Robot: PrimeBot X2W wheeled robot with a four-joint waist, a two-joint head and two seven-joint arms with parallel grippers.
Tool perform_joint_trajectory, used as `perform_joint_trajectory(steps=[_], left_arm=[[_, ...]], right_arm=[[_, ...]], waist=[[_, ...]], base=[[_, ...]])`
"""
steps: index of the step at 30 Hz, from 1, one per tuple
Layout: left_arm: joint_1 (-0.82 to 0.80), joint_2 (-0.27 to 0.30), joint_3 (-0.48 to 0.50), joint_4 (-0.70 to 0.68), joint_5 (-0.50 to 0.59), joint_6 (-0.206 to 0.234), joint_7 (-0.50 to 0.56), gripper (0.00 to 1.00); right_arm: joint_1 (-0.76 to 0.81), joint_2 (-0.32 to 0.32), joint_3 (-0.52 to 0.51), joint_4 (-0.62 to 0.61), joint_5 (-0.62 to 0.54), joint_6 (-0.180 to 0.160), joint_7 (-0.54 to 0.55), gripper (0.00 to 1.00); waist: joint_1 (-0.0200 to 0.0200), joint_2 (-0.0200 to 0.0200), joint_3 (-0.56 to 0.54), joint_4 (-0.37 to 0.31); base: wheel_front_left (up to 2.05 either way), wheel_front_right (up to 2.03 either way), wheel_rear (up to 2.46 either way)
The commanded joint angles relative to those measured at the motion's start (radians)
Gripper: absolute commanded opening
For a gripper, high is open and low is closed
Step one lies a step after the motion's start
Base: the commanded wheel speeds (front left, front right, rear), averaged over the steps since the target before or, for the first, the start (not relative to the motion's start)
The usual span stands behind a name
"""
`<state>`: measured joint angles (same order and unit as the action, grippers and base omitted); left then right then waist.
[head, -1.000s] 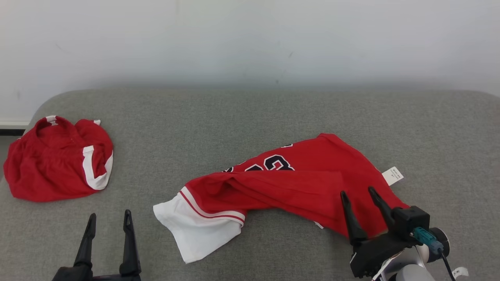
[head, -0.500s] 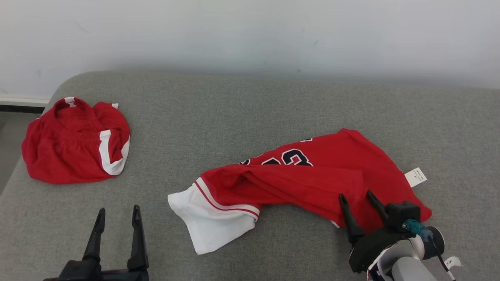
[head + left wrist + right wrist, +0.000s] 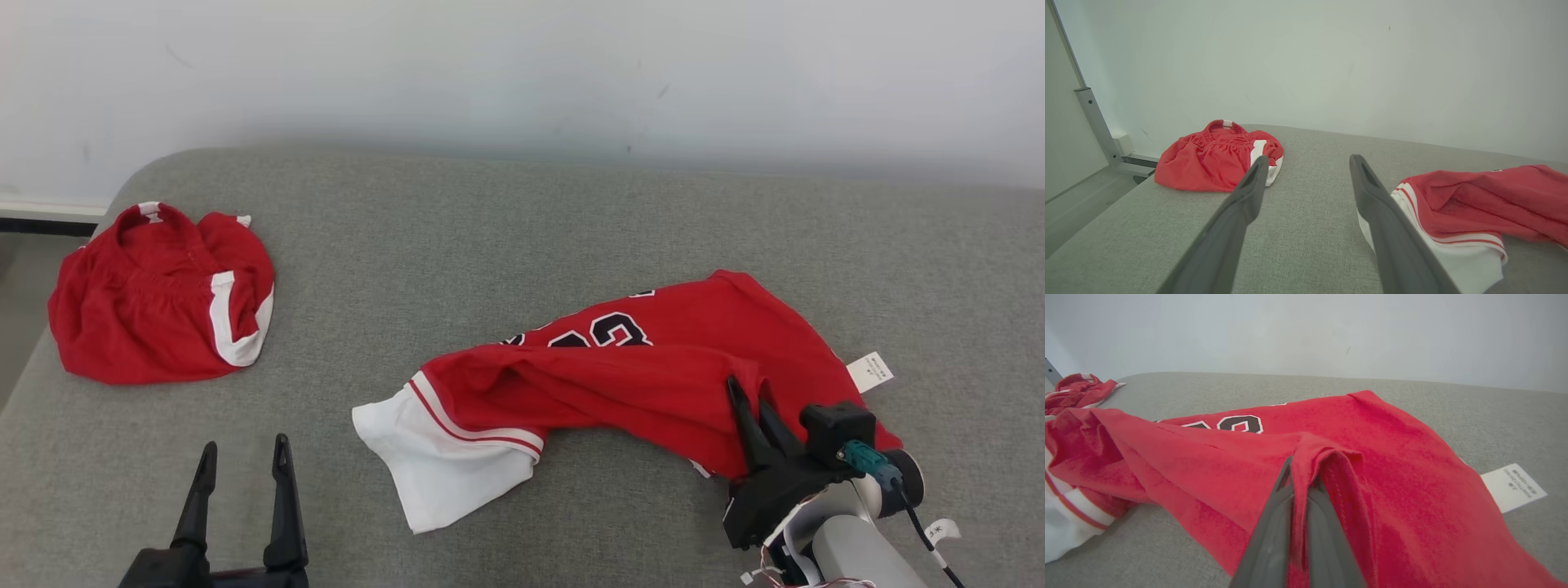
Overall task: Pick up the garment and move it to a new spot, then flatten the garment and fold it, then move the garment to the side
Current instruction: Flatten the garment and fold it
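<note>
A red jersey (image 3: 637, 376) with a dark number and a white hem lies crumpled across the middle of the grey cushion; the right wrist view shows this red jersey (image 3: 1380, 457) close up. My right gripper (image 3: 747, 392) is shut on a raised fold of the jersey near its right end, and red cloth is pinched between the fingers (image 3: 1274, 522). My left gripper (image 3: 241, 453) stands open over bare cushion at the lower left, apart from the jersey; its open fingers (image 3: 1372, 192) rise before the jersey's white hem (image 3: 1457, 261).
A second red garment (image 3: 159, 298) with white trim sits bunched at the cushion's (image 3: 457, 237) far left corner. A white label (image 3: 869, 371) sticks out at the jersey's right side. A pale wall runs behind, and the floor drops off at the left edge.
My right gripper has closed: its fingers were spread over the jersey's right end and now pinch a fold. The head camera shifted, sliding the whole scene right early on.
</note>
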<state>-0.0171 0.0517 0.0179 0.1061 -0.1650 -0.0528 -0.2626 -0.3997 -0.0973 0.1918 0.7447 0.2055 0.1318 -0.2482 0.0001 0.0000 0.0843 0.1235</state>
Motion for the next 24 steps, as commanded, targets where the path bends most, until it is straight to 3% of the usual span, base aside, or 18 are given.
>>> perform_joint_trajectory(steps=[1, 13, 21, 24], left_arm=[[0.015, -0.002, 0.003, 0.006, -0.005, 0.002, -0.003, 1.0], [0.042, -0.002, -0.017, 0.046, -0.034, 0.0, -0.003, 1.0], [0.038, -0.002, -0.014, 0.056, -0.036, -0.004, -0.003, 1.0], [0.031, -0.002, -0.015, 0.059, -0.034, -0.008, -0.003, 1.0]], right_arm=[[-0.005, -0.012, 0.005, -0.024, -0.005, -0.002, -0.011, 0.0], [0.259, -0.064, 0.033, -0.393, 0.013, -0.002, -0.013, 0.0], [0.515, -0.055, -0.037, -0.655, -0.003, -0.002, 0.1, 0.0], [0.597, -0.051, -0.076, -0.701, 0.007, -0.002, 0.142, 0.0]], waist=[[-0.0001, 0.0, -0.01, -0.019], [-0.0001, 0.0, -0.058, -0.128], [-0.0001, 0.0, -0.052, -0.184], [-0.0001, 0.0, -0.049, -0.193]], base=[[0.0, 0.0, 0.0], [0.0, 0.0, 0.0], [0.0, 0.0, 0.0], [0.0, 0.0, 0.0]])
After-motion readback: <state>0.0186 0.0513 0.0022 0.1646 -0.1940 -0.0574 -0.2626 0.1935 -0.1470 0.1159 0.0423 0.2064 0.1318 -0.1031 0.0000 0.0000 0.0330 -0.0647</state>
